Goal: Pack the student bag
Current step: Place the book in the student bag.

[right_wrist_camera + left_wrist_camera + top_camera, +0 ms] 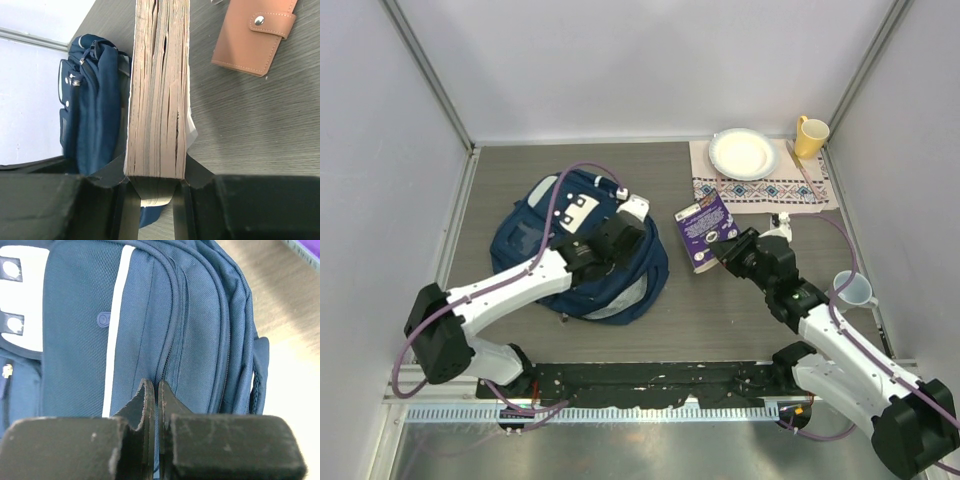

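Observation:
The student bag [570, 265], navy blue with a white buckle patch, lies on the table left of centre. My left gripper [617, 238] rests on its right side. In the left wrist view the fingers [146, 400] are pressed together at a zip seam of the bag [200, 335], with a sliver of blue fabric between them. My right gripper [728, 250] is shut on a thick purple-covered book [704, 228], held just right of the bag. In the right wrist view the book's page edge [157, 90] sits between the gripper's [155, 175] jaws, with the bag [95, 100] beyond it.
An embroidered cloth [770, 190] at the back right carries a white plate [744, 153] and a piece of cutlery. A yellow cup [810, 137] stands beside it. A clear measuring cup [853, 290] is at the right edge. A brown wallet [255, 35] lies on the table.

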Motion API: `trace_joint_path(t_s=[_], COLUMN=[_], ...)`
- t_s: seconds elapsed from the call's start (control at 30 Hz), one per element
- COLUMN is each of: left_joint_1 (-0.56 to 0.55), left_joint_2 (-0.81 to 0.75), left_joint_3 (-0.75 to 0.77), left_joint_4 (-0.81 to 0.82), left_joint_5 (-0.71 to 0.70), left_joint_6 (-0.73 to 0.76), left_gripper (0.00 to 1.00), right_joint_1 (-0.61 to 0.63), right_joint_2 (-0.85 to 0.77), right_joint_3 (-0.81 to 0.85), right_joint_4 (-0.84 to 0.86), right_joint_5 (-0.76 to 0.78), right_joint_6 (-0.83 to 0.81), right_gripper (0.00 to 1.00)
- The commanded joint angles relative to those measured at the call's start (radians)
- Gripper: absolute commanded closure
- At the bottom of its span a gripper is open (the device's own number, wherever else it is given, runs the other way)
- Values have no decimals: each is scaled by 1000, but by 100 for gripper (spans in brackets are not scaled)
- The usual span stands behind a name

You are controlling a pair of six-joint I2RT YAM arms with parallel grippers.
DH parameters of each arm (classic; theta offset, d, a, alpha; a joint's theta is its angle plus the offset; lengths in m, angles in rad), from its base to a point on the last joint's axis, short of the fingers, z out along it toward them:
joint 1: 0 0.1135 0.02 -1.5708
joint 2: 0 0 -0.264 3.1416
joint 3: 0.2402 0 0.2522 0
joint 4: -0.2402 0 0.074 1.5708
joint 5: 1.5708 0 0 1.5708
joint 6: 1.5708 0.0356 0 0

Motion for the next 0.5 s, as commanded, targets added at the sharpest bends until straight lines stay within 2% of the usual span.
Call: trace_joint_path(t_s=[0.0, 0.13, 0.27, 0.4, 0.47], left_joint_1=[12, 29, 79, 202, 246], left_joint_2=[-116, -187, -266, -351, -381], left_joint_3=[88, 96, 70, 39, 34], left_joint_4=[30, 33, 64, 128, 143], left_joint_5=[-123, -132, -37, 175, 230], left_joint_6=[39, 39, 40, 8, 4], left_gripper=[100, 100, 100, 100, 100], right_joint_1=[-7, -9, -10, -10, -9], right_joint_2=[-59, -71, -56, -6, 36], right_joint_3=[37, 52, 90, 115, 112], right_joint_4=[75, 72, 83, 118, 150], right_joint_5=[-6, -45, -153, -287, -378], right_joint_6=[-20, -37, -46, -38, -34], right_gripper=[99, 99, 99, 99, 99])
